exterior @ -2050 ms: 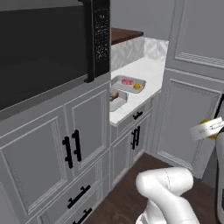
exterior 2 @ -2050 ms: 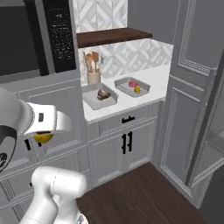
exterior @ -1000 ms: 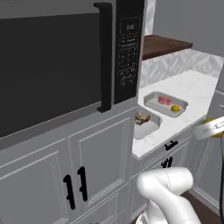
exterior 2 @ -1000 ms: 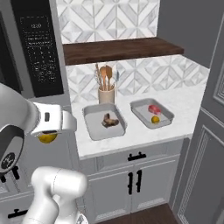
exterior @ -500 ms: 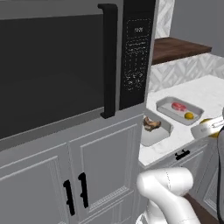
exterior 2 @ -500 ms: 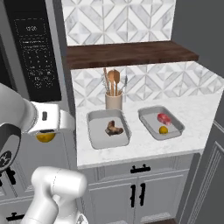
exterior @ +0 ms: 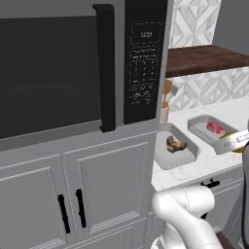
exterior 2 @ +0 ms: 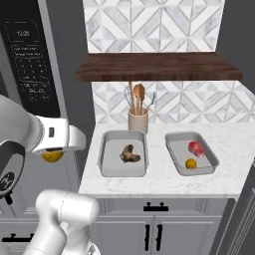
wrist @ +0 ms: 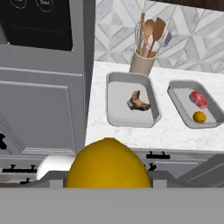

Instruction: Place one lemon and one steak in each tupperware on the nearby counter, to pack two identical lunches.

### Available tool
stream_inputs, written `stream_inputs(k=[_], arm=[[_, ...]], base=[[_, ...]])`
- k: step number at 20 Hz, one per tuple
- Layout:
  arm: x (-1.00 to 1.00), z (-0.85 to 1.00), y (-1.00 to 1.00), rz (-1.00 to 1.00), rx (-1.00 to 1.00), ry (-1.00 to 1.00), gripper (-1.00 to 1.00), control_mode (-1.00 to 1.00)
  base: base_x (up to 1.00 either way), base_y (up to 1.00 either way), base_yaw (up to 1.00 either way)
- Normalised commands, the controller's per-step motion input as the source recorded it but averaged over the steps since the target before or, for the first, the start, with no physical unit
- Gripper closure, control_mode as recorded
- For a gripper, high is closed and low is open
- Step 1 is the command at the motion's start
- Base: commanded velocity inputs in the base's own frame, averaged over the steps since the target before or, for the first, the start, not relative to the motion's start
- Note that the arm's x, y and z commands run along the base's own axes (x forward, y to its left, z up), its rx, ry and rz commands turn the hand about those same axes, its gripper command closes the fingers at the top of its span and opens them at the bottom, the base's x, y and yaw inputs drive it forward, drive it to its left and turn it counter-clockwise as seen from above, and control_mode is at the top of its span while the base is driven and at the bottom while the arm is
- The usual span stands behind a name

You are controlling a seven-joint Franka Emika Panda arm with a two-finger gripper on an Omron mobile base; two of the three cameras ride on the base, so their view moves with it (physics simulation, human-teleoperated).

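Observation:
My gripper (exterior 2: 52, 152) is shut on a yellow lemon (wrist: 107, 164), held low and left of the white counter (exterior 2: 159, 182), in front of the grey cabinet. Two pale-grey tupperware trays lie side by side on the counter. The left tupperware (exterior 2: 112, 160) holds a brown steak (exterior 2: 129, 153). A red steak (exterior 2: 196, 147) and a second lemon (exterior 2: 191, 163) lie in the right tupperware (exterior 2: 205, 158). In the left base view the gripper (exterior: 237, 142) sits at the right edge, in front of the right tupperware (exterior: 200, 127).
A beige holder with wooden utensils (exterior 2: 138, 118) stands behind the left tray. A dark wooden shelf (exterior 2: 159, 67) hangs over the counter. A black microwave (exterior: 73, 68) in a tall grey cabinet rises left of the counter. Drawers with black handles (exterior 2: 153, 205) sit below.
The whole scene has shifted with the base: the counter and both trays now sit closer and more central. The lemon stays in my gripper, held the same way.

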Motion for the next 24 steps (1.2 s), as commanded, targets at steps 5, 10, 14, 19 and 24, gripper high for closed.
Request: stream_inputs(k=[5, 10, 14, 19, 24], arm=[[0.63, -0.22, -0.06, 0.03, -0.01, 0.21, 1.0, -1.0], [1.0, -0.48, -0.27, 0.09, 0.0, 0.11, 1.0, -1.0], [0.78, -0.62, -0.49, 0.23, 0.0, 0.04, 1.0, -1.0], [1.0, -0.74, -0.06, 0.19, 0.0, 0.09, 1.0, -1.0], [0.82, -0.49, -0.09, 0.26, 0.0, 0.03, 1.0, -1.0]], base=[[0.0, 0.0, 0.0], [0.0, 0.0, 0.0], [0.0, 0.0, 0.0], [0.0, 0.0, 0.0], [0.0, 0.0, 0.0]])
